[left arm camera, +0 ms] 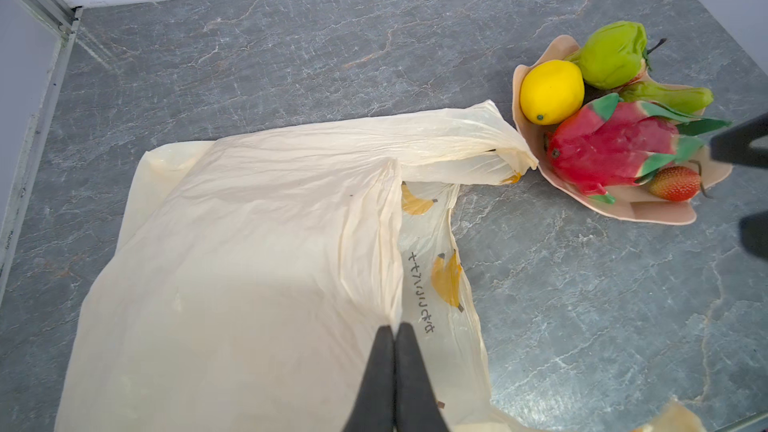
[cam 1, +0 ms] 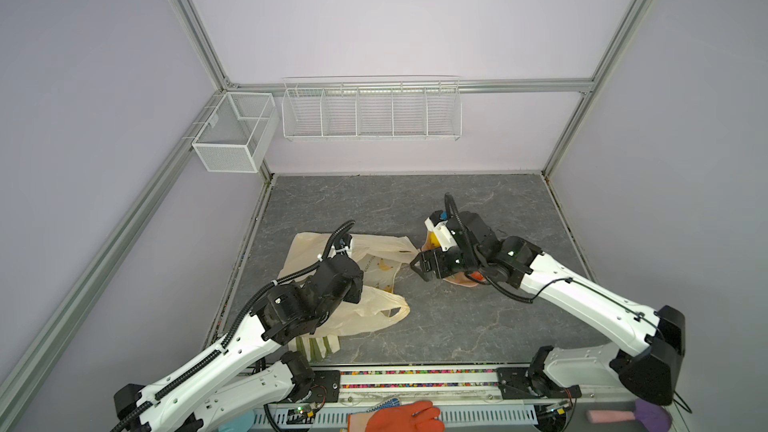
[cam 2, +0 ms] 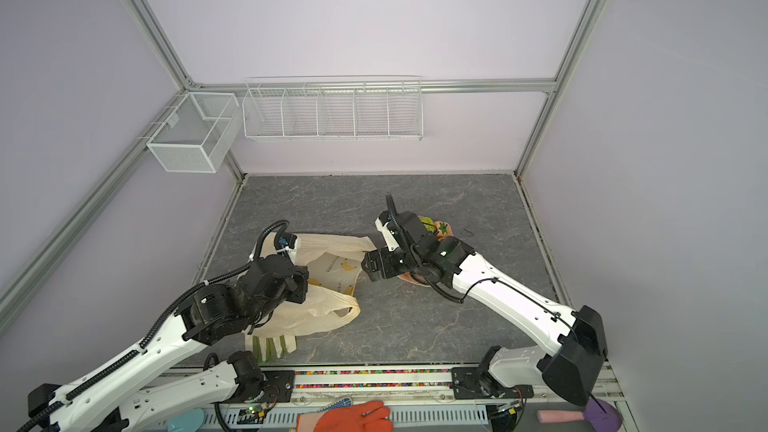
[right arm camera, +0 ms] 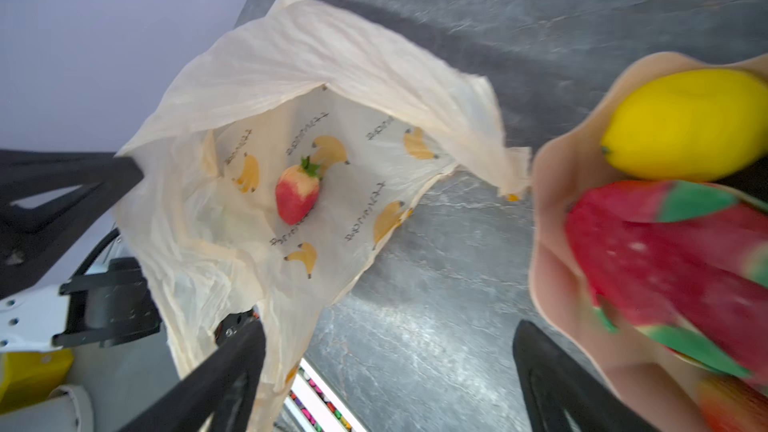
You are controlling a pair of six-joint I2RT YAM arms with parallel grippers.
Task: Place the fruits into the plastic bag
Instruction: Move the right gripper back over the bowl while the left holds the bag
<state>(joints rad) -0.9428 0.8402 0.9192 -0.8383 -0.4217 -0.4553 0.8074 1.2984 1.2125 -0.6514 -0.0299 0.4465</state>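
Left fingers (left arm camera: pixel 376 376) pinch plastic bag (left arm camera: pixel 249 243); strawberry (right arm camera: pixel 297 193) inside; right fingers (right arm camera: pixel 216 384) spread.

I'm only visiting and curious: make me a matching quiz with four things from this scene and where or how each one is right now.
Things:
1. lemon
2. pale-patched strawberry
3. left gripper
4. right gripper

States:
A. open, holding nothing
B. on the peach plate
C. inside the plastic bag
D. shut on the plastic bag's edge

Pairs: 1-B; 2-C; 3-D; 4-A
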